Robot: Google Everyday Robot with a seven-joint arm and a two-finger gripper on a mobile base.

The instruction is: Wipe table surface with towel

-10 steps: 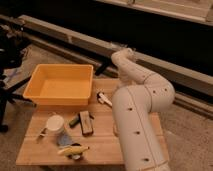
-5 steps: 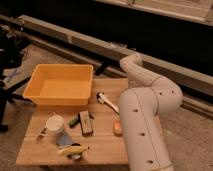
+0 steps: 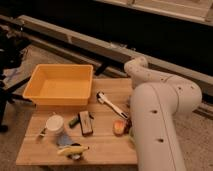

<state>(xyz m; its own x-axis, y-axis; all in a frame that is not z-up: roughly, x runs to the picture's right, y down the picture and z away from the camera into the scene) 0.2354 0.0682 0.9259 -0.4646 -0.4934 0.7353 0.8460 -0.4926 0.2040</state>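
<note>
wiping already begun, by the look of things

the white arm (image 3: 157, 112) curls down along the right side of the wooden tabletop (image 3: 102, 142), and its bulk hides the pincer, which sits somewhere low behind the arm near the right edge; whether it is open or closed i cannot tell. the towel is hard to pick out: a pale bluish crumple (image 3: 64, 139) lies at the front left, just beside the white cup (image 3: 54, 123) and the banana (image 3: 72, 149), but it is too vague to be sure whether that is it. a yellow bin (image 3: 60, 85) stands at the back left, with a dark block (image 3: 86, 122), a white-handled tool (image 3: 111, 104) and an orange object (image 3: 119, 127) scattered mid-table. judging from this, wiping is under way; finishing the wipe remains.
</note>
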